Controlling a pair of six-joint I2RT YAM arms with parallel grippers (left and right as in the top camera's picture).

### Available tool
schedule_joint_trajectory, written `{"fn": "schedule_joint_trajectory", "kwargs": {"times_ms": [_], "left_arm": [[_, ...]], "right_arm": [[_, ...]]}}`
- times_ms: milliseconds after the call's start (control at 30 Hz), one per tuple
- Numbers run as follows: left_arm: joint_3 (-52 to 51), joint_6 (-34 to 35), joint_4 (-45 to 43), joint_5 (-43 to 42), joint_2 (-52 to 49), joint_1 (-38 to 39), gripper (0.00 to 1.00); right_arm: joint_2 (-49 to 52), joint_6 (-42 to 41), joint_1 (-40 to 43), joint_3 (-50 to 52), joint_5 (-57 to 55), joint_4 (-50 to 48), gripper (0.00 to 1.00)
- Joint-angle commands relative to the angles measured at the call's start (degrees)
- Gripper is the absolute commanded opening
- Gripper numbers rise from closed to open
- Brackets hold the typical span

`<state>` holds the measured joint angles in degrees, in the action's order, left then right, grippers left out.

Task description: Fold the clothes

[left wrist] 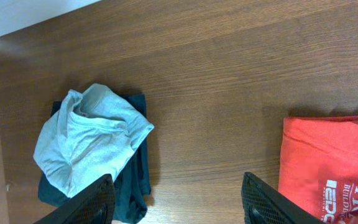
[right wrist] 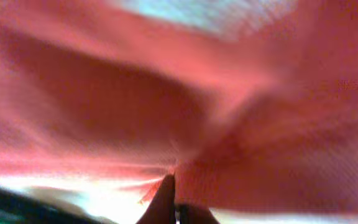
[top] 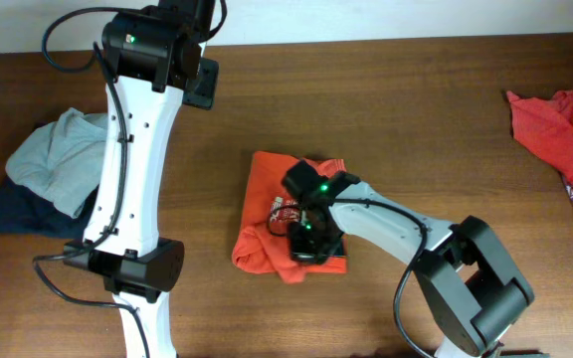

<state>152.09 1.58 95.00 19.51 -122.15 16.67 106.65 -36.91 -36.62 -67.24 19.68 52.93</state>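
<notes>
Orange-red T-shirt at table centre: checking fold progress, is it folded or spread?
Folded, loosely: the orange-red T-shirt is a compact, rumpled bundle with doubled layers, not flat. The right gripper is shut on its fabric.

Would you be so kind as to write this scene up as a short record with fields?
surface: wooden table
middle: folded shirt, orange-red with white print
right edge: second shirt, red, lying loose
left: heap of grey and navy clothes
right claw: shut on the folded shirt, cloth bunched at its tips
left claw: open, holding nothing, above bare wood
</notes>
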Motion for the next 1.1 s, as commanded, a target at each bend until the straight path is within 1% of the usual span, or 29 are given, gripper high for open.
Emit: {"fn": "schedule_joint_trajectory", "kwargs": {"times_ms": [0, 67, 100, 133, 167, 200, 300, 367, 433, 500, 567, 600, 633, 733, 767, 800, 833, 867, 1000, 1067], "left_arm": [[0.7, 0.8, 0.2, -0.2, 0.5, -0.3, 0.66], [0.7, 0.8, -0.1, -0.2, 0.5, -0.3, 0.66], [0.7, 0.8, -0.2, -0.2, 0.5, -0.3, 0.69], [0.7, 0.8, -0.2, -0.2, 0.5, -0.3, 0.69], [0.7, 0.8, -0.2, -0.2, 0.5, -0.3, 0.69], [0.7, 0.7, -0.2, -0.2, 0.5, -0.3, 0.69], [0.7, 0.7, -0.2, -0.2, 0.5, -0.3, 0.69], [0.7, 0.7, -0.2, -0.2, 0.5, -0.3, 0.69], [0.7, 0.7, 0.0, -0.2, 0.5, -0.3, 0.70], [0.7, 0.7, 0.1, -0.2, 0.5, -0.3, 0.70], [0.7, 0.8, 0.2, -0.2, 0.5, -0.3, 0.70], [0.7, 0.7, 0.2, -0.2, 0.5, -0.3, 0.70], [0.7, 0.7, 0.1, -0.2, 0.5, -0.3, 0.70], [0.7, 0.7, 0.2, -0.2, 0.5, -0.3, 0.70], [0.7, 0.7, 0.2, -0.2, 0.5, -0.3, 0.70], [0.7, 0.7, 0.2, -0.2, 0.5, -0.3, 0.70], [0.7, 0.8, 0.2, -0.2, 0.5, -0.3, 0.70], [0.7, 0.8, 0.2, -0.2, 0.5, -0.3, 0.70], [0.7, 0.8, -0.2, -0.2, 0.5, -0.3, 0.70], [0.7, 0.8, -0.2, -0.2, 0.5, -0.3, 0.70]], "right_arm": [[-2.9, 5.0, 3.1, -3.3, -11.6, 5.8, 0.04], [-3.5, 7.0, 4.3, -4.5, -16.0, 8.7, 0.04], [-3.8, 8.7, 5.3, -4.8, -17.4, 9.5, 0.04], [-3.8, 9.5, 5.8, -4.8, -17.4, 9.5, 0.04], [-3.8, 9.7, 6.3, -4.8, -17.4, 9.5, 0.06], [-3.8, 9.7, 6.5, -4.8, -17.4, 9.5, 0.15], [-3.8, 9.7, 6.7, -4.8, -17.4, 9.3, 0.22], [-3.8, 9.7, 6.7, -4.8, -17.4, 9.3, 0.22], [-3.8, 9.7, 6.7, -4.8, -18.0, 9.3, 0.13], [-3.8, 9.7, 6.7, -4.8, -17.9, 9.5, 0.12], [-3.8, 10.0, 6.6, -4.8, -11.4, 10.7, 0.45], [-3.8, 10.8, 6.6, -4.8, -8.5, 11.0, 0.53], [-3.8, 11.5, 6.6, -4.7, -5.9, 11.2, 0.55], [-3.7, 11.7, 6.6, -4.0, -5.1, 11.1, 0.56], [-3.7, 11.7, 6.6, -3.5, -4.8, 10.7, 0.53], [-3.7, 15.2, 6.0, -2.6, -1.2, 9.0, 0.50], [-3.7, 18.6, 5.3, -2.0, 2.3, 7.8, 0.50], [-3.7, 19.9, 4.7, -1.7, 3.8, 7.1, 0.50], [-3.7, 20.3, 0.3, -1.3, 3.7, 2.8, 0.58], [-3.6, 18.1, -1.6, -1.3, 2.5, 0.8, 0.60]]}}
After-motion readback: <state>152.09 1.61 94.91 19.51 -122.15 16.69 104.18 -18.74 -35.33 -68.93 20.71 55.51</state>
